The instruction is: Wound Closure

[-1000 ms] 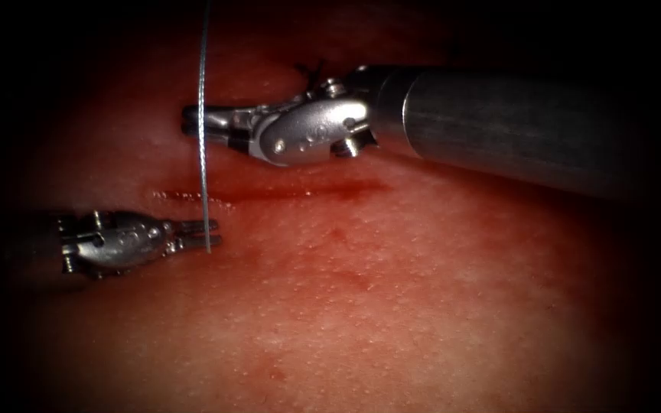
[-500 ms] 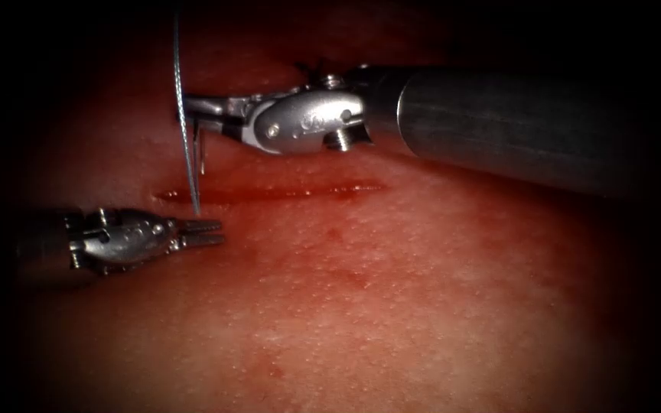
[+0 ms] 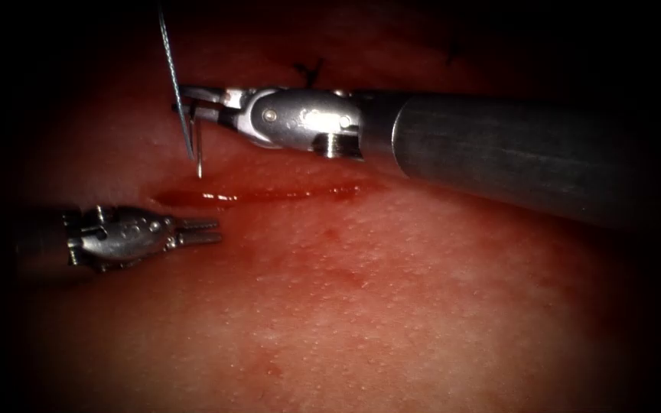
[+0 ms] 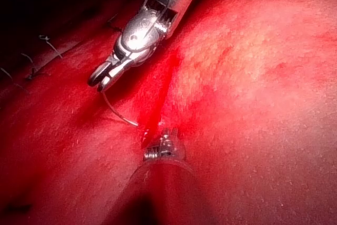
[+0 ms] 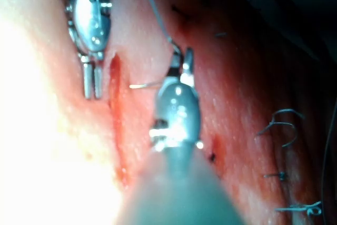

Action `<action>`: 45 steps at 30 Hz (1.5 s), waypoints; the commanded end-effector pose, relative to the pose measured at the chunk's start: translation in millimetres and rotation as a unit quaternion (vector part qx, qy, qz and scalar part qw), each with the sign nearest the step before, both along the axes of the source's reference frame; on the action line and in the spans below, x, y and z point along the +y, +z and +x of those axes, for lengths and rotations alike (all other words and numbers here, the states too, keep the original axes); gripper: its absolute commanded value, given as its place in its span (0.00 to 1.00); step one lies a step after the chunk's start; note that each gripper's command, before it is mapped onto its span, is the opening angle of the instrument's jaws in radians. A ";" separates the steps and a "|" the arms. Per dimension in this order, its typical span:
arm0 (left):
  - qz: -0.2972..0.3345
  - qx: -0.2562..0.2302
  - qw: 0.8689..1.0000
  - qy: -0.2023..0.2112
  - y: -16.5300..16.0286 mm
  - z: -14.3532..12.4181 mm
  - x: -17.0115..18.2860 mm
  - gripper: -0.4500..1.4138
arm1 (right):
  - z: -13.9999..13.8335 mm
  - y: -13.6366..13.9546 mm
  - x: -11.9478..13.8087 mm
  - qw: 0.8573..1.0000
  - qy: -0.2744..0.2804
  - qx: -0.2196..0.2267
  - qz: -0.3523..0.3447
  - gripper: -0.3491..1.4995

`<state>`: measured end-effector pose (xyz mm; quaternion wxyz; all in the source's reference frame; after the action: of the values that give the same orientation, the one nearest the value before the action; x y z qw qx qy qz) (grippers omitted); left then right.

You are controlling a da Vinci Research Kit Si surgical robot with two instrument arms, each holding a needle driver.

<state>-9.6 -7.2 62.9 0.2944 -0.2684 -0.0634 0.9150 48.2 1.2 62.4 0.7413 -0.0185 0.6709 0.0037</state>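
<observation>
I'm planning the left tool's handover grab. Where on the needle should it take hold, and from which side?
Probably on the free curve just below the right tool, which is shut on the needle near its thread end. The tip hangs clear above the cut, not in the tissue. The left tool, holding nothing, lies below the cut, so coming up from there looks simplest.

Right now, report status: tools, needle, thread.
Right tool shut on needle, tip above the cut, clear of tissue. Left tool holds nothing. Thread trails up from right tool.
</observation>
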 end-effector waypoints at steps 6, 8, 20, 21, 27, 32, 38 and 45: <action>0.002 -0.004 1.000 0.002 0.3 0.2 0.4 0.20 | 0.8 0.1 0.7 0.998 0.004 0.002 0.066 0.00; 0.003 -0.004 1.000 0.003 0.3 0.3 0.4 0.20 | 0.8 0.0 0.8 0.996 0.006 0.000 0.084 0.00; 0.007 -0.001 1.000 0.011 0.3 1.1 0.2 0.20 | 0.2 -0.2 1.7 0.985 0.020 -0.004 0.173 0.00; 0.007 0.000 1.000 0.012 0.2 1.2 0.2 0.20 | 0.1 -0.2 1.8 0.984 0.021 -0.005 0.179 0.00; 0.010 0.002 1.000 0.016 0.2 1.6 0.1 0.20 | -0.4 -0.3 1.8 0.975 0.023 -0.020 0.218 0.00; 0.012 0.004 1.000 0.021 0.1 2.1 0.0 0.21 | -0.3 -0.1 1.2 0.967 0.015 -0.037 0.251 0.00; 0.013 0.005 1.000 0.022 0.1 2.2 -0.1 0.22 | -0.1 0.1 0.3 0.956 0.000 -0.057 0.287 0.00; 0.013 0.004 1.000 0.022 0.0 2.2 0.0 0.22 | 0.0 0.2 0.0 0.946 -0.009 -0.056 0.320 0.00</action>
<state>-6.7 -7.4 62.3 0.2779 -0.2582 -0.0809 0.9217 47.3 0.6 62.5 0.7448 0.2278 0.5908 0.2106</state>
